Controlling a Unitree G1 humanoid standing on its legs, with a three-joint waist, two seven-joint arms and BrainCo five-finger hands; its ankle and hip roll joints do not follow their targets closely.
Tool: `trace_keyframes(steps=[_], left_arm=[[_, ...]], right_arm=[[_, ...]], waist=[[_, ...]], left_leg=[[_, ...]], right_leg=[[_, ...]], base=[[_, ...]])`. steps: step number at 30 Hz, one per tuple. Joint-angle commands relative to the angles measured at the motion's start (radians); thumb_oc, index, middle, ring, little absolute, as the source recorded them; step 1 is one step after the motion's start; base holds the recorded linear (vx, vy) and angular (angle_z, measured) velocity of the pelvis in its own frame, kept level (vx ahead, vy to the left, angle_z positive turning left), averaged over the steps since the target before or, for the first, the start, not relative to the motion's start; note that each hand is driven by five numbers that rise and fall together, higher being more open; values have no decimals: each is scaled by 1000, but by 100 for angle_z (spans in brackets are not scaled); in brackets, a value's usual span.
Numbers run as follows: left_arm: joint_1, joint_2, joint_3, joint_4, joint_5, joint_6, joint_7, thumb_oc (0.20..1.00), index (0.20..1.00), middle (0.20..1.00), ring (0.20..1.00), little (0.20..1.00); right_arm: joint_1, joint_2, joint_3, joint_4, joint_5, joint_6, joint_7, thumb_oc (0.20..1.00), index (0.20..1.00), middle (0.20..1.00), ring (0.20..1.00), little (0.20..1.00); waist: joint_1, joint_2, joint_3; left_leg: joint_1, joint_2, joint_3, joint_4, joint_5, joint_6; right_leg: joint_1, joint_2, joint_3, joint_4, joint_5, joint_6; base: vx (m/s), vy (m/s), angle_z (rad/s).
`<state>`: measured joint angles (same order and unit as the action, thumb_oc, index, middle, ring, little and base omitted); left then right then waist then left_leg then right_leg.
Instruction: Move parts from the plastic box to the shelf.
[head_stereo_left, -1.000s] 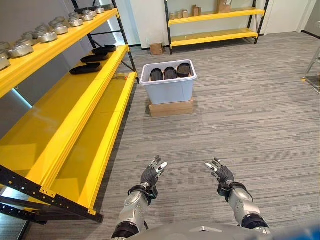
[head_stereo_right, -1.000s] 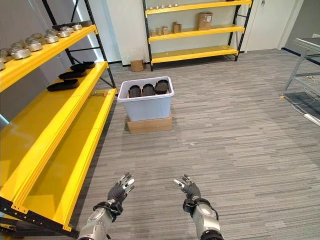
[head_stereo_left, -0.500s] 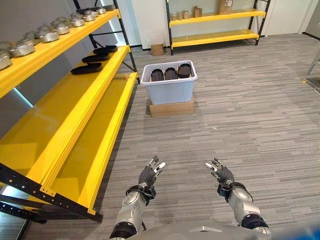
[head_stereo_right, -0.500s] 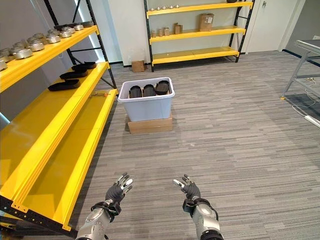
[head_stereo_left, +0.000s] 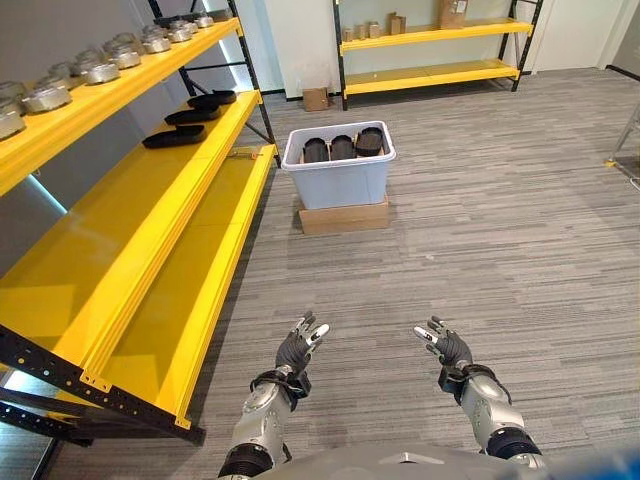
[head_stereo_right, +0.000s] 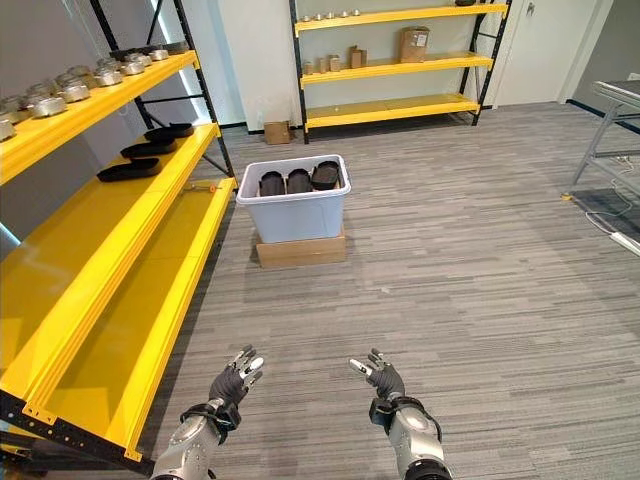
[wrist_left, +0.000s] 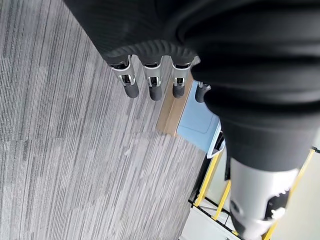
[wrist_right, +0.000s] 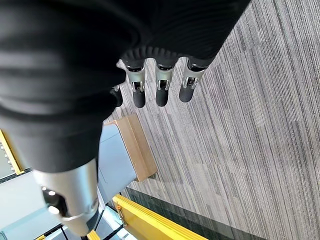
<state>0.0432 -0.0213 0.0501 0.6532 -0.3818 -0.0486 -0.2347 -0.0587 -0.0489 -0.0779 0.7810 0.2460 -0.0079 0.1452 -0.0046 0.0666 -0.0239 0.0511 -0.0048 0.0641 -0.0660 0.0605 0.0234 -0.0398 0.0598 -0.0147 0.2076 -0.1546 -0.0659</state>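
Over the last second both hands had barely moved and the plastic box had stayed put on its flat cardboard box. On the yellow shelf at left, three flat black parts lay in a row, long axes across the shelf; three more black parts stood side by side in the plastic box ahead. The left hand and right hand hovered well short of it, fingers relaxed and spread, empty.
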Motion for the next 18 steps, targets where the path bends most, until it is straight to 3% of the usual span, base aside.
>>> trace_keyframes(steps=[1,7,8,9,14,17,18], left_arm=[[-82,18,36,-3,-3,-51,-7,1000,1000,1000,1000,1000],[-92,40,44,-21,1,-48,-1,1000,1000,1000,1000,1000],[-92,51,42,-28,2,-47,-3,1000,1000,1000,1000,1000],[-92,52,43,-28,2,-46,-3,1000,1000,1000,1000,1000],[-82,55,59,-30,14,-44,3,1000,1000,1000,1000,1000],[-79,46,60,-36,14,-47,4,1000,1000,1000,1000,1000],[-78,44,62,-43,14,-49,12,1000,1000,1000,1000,1000]], right_arm=[[-27,32,2,-16,-12,-41,-1,1000,1000,1000,1000,1000],[-33,35,0,-23,-13,-42,-8,1000,1000,1000,1000,1000],[-34,34,-2,-30,-9,-43,-9,1000,1000,1000,1000,1000],[-34,34,-2,-30,-9,-43,-9,1000,1000,1000,1000,1000],[-13,30,2,-50,-1,-51,-4,1000,1000,1000,1000,1000],[-8,32,4,-57,0,-53,1,1000,1000,1000,1000,1000],[-1,37,2,-57,4,-50,6,1000,1000,1000,1000,1000]], waist=[[7,-39,30],[6,-35,51],[5,-30,67],[6,-30,68],[-30,50,177],[-40,61,216],[-41,42,229]], left_leg=[[35,42,-24,45,8,-52],[31,37,-33,90,14,-53],[37,35,-34,100,18,-54],[37,34,-33,100,18,-54],[153,55,-48,94,22,-49],[188,52,-51,91,24,-46],[208,28,-55,89,29,-48]], right_leg=[[124,-68,14,-250,248,56],[106,-72,32,-146,248,56],[82,-64,38,-61,252,58],[79,-65,39,-55,249,58],[-119,38,34,449,219,68],[-173,63,24,538,199,67],[-187,51,9,472,205,58]], base=[[12,45,-1],[29,64,-1],[30,105,-8],[69,199,-8],[69,209,-7],[78,97,10],[187,81,2]])
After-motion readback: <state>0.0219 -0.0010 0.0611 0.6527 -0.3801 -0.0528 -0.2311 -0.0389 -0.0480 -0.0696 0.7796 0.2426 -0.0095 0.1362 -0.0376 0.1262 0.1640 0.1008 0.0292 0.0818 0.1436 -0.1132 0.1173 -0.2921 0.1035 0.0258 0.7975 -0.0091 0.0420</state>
